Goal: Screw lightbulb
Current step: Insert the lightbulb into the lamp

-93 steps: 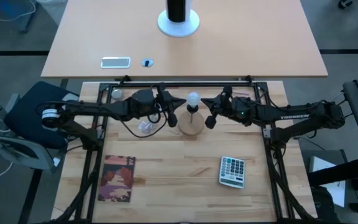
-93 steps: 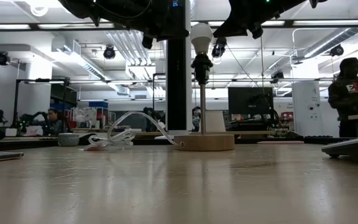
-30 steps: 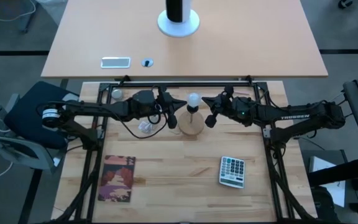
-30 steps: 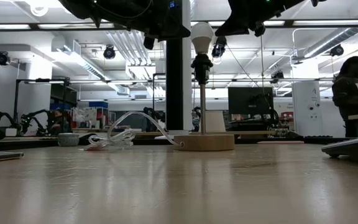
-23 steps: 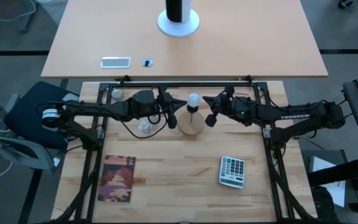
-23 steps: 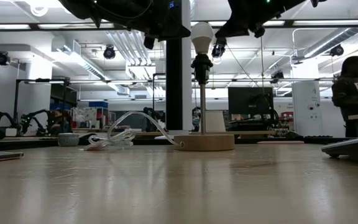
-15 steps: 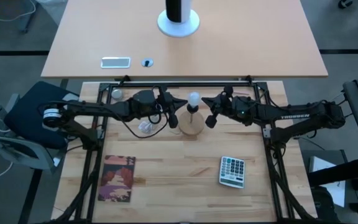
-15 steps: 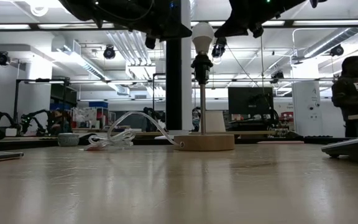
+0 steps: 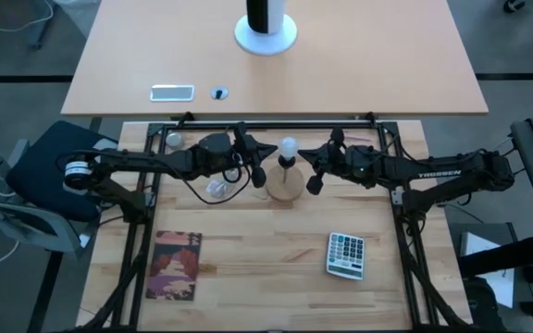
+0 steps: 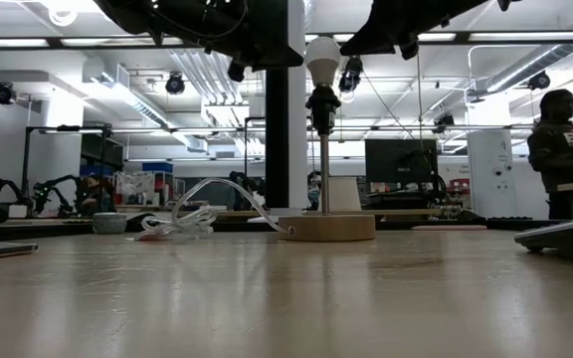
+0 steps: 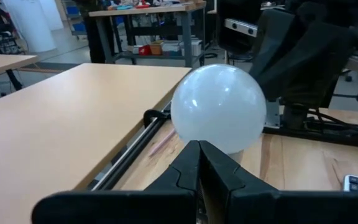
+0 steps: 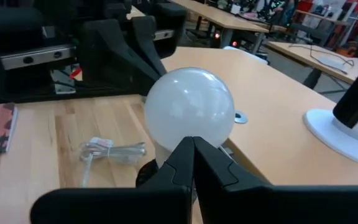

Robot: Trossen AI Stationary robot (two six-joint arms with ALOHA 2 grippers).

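The frosted-white lightbulb (image 9: 289, 146) sits upright in the black socket (image 10: 321, 99) of a small lamp with a thin stem and a round wooden base (image 9: 285, 188). It also shows in the low view (image 10: 322, 52). My left gripper (image 9: 272, 154) is shut, level with the bulb on its left side, with its tips (image 11: 198, 144) just short of the globe (image 11: 218, 106). My right gripper (image 9: 305, 154) is shut on the bulb's right side, with its tips (image 12: 192, 142) close before the globe (image 12: 189, 112). My left gripper points level at the bulb's side from the table's left with shut fingers; I cannot tell whether the tips touch the globe. My right gripper points level at the bulb's other side from the table's right with shut fingers; I cannot tell whether it touches.
A coiled clear power cord (image 9: 216, 190) lies left of the lamp base. A calculator (image 9: 346, 254) lies near right and a booklet (image 9: 176, 265) near left. A small grey bowl (image 9: 173, 140) sits at the far left. A person (image 10: 555, 139) stands in the room beyond.
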